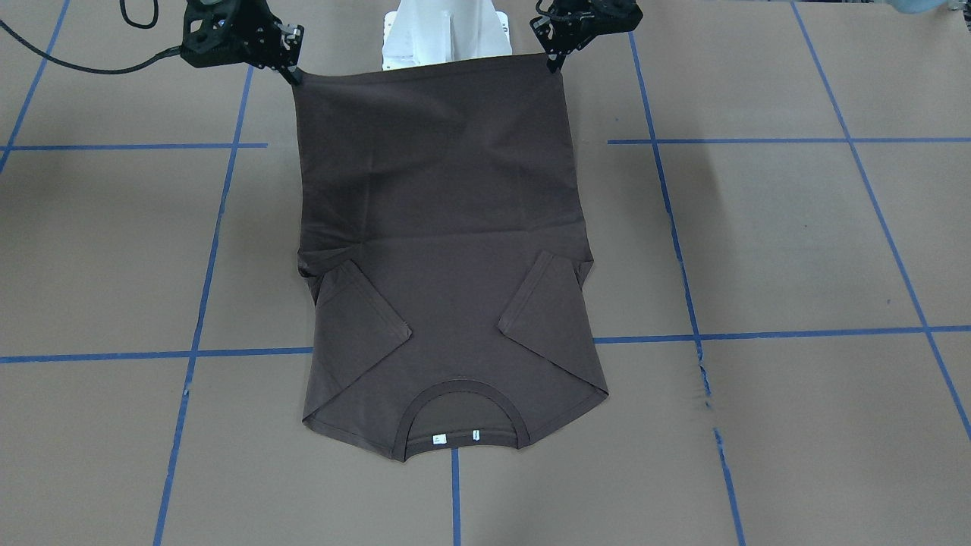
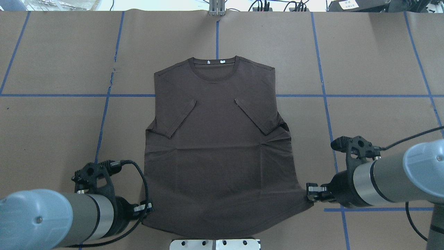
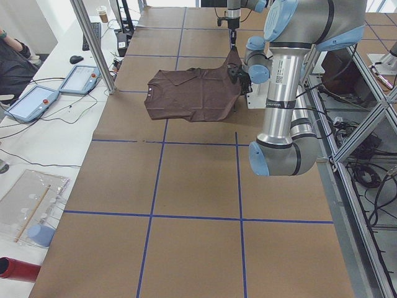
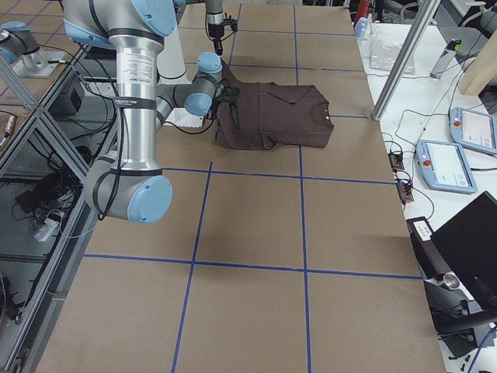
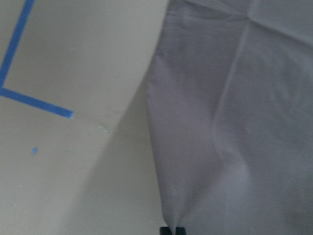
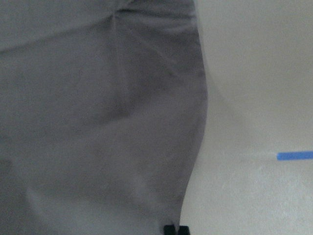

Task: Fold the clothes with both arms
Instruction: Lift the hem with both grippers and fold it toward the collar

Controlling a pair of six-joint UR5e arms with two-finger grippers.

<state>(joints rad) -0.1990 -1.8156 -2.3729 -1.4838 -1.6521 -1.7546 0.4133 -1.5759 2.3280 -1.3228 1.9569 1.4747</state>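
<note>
The dark brown T-shirt point(image 2: 218, 139) lies face up on the brown paper table. Its collar point(image 2: 214, 67) is at the far side and both sleeves are folded inward. My left gripper point(image 2: 149, 207) is shut on the near left hem corner. My right gripper point(image 2: 309, 194) is shut on the near right hem corner. From the front-facing camera, the hem is raised and stretched taut between the left gripper point(image 1: 557, 61) and the right gripper point(image 1: 292, 73), while the collar end point(image 1: 463, 413) rests on the table. Each wrist view shows cloth point(image 5: 234, 122) point(image 6: 98, 122) hanging from closed fingertips.
The white pedestal base point(image 2: 215, 244) sits just behind the hem. Blue tape lines point(image 2: 104, 114) grid the table. In the exterior left view, a side bench holds tablets point(image 3: 37, 102), a metal post point(image 3: 93, 43) stands by the table edge, and a person point(image 3: 12, 62) sits at the far left.
</note>
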